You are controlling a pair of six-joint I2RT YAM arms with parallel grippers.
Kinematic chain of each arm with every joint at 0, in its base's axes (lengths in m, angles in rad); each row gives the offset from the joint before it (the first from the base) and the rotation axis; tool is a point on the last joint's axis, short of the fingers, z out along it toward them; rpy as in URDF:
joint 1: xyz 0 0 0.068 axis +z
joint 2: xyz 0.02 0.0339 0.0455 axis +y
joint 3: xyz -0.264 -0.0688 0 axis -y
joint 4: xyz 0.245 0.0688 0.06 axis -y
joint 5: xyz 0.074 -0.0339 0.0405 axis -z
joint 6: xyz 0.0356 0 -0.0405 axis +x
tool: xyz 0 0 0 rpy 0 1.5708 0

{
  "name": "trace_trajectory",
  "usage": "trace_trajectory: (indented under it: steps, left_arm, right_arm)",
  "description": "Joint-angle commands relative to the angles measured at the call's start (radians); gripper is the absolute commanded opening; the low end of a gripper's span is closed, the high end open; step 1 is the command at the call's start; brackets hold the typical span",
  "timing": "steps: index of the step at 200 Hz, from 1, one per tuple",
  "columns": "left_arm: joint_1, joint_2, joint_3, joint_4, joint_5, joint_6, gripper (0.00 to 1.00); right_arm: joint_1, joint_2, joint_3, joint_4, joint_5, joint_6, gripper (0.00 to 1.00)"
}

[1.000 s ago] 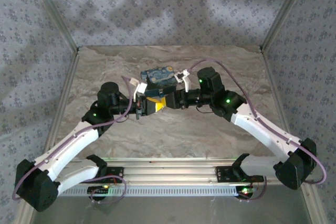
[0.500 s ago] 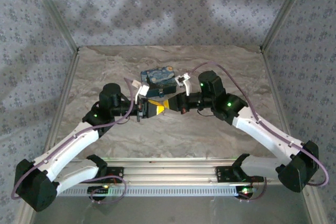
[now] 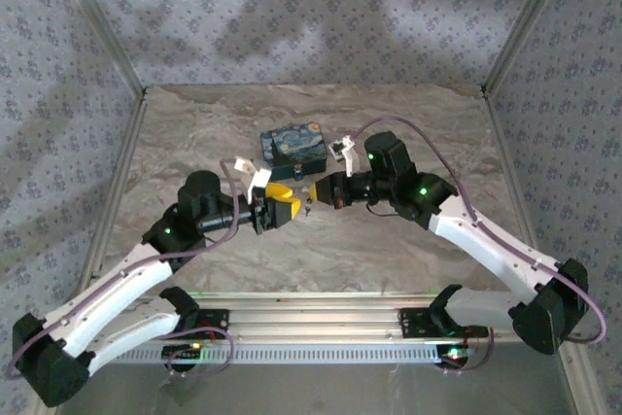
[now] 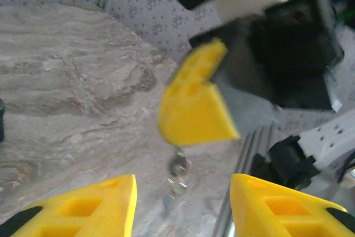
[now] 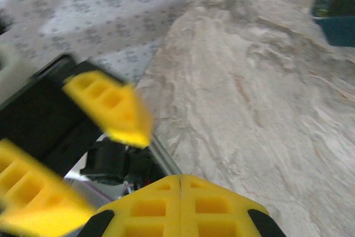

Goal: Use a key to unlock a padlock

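In the top view my two grippers face each other tip to tip just in front of the blue box. My left gripper (image 3: 289,204) (image 4: 182,203) is open, and nothing sits between its yellow fingers. My right gripper (image 3: 313,193) (image 5: 180,184) is shut, its fingers pressed flat together. In the left wrist view a small silver key (image 4: 178,171) on a ring dangles from its tip, blurred, above the table and between my left fingers. The same key (image 3: 308,203) shows as a tiny dark speck in the top view. The padlock is hidden.
A blue box with a yellow swirl painting (image 3: 293,148) stands just behind the grippers. The marble tabletop (image 3: 389,133) is walled by patterned panels on three sides. A metal rail (image 3: 311,323) with the arm bases runs along the near edge.
My left gripper has opened. My right gripper has shut. Both tips have stayed almost where they were.
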Motion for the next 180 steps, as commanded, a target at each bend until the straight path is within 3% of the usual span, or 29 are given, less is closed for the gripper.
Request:
trace_trajectory:
  steps: [1,31,81,180]
  left_arm:
    - [-0.093,-0.028,0.021,-0.073,-0.286,0.19,0.49]
    - [-0.193,0.021,0.053,-0.069,-0.442,0.315,0.5]
    - [-0.302,0.12,0.108,-0.025,-0.609,0.477,0.51]
    - [-0.342,0.226,0.135,0.048,-0.673,0.623,0.51]
  right_arm:
    - [-0.009,0.015,0.065,-0.099,0.13,0.103,0.0]
    - [-0.006,0.017,0.069,-0.092,0.182,0.2,0.0]
    - [0.02,0.015,0.1,-0.126,0.237,0.237,0.0]
    - [0.043,0.007,0.101,-0.125,0.253,0.251,0.0]
